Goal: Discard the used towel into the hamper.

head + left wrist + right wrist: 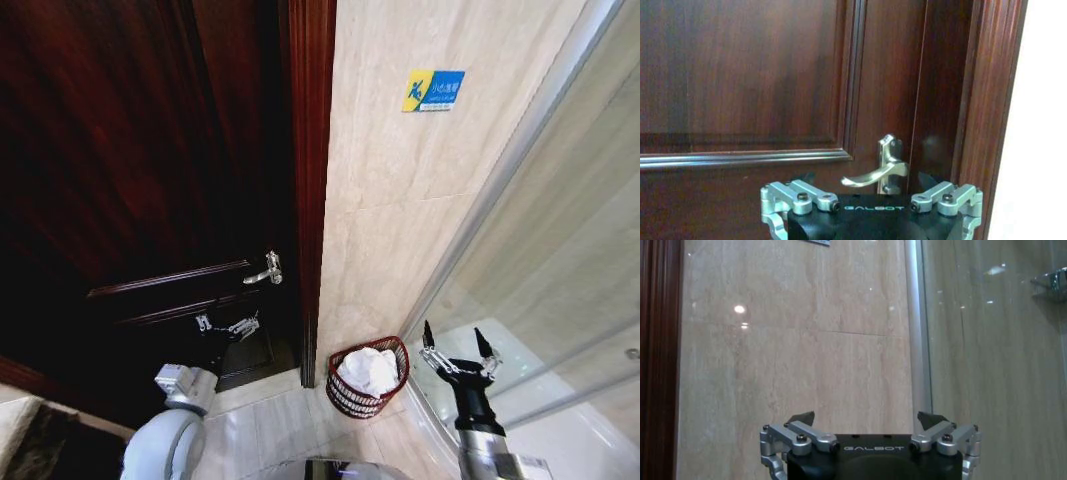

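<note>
The hamper [347, 399], a small round reddish-brown wire basket, stands on the floor against the tiled wall beside the door frame. A crumpled white towel [369, 368] lies inside it. My right gripper [458, 348] is raised just right of the hamper, open and empty, its fingertips pointing up. In the right wrist view the right gripper [867, 419] faces the bare tile wall. My left gripper [228, 326] hangs in front of the dark door, open and empty. In the left wrist view the left gripper [867, 178] faces the door handle [883, 167].
A dark wooden door [140, 160] and its frame [312, 190] fill the left side. A glass shower screen [560, 260] with a metal post [919, 340] closes off the right. A blue sign [433, 89] is fixed on the tile wall. Light floor tiles [270, 420] lie before the hamper.
</note>
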